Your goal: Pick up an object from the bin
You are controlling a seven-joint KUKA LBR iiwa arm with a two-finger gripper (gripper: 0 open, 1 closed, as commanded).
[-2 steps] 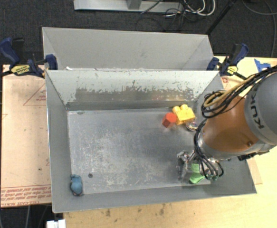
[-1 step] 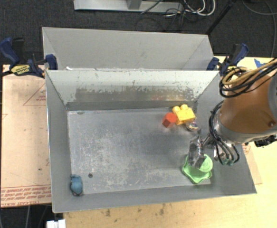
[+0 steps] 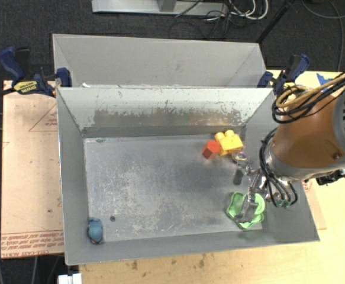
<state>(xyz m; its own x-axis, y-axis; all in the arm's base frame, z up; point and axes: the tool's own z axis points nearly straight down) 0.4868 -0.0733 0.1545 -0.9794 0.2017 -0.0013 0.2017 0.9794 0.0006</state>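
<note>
Gripper sits over a green translucent thing in the bin's near right corner; its grip, open or closed, I cannot tell. Probably light, slippery plastic; pinch its rim.

Orange wrist cover, looped yellow-black cables

Bright even light, mild sheen on bin floor, soft shadows
</note>
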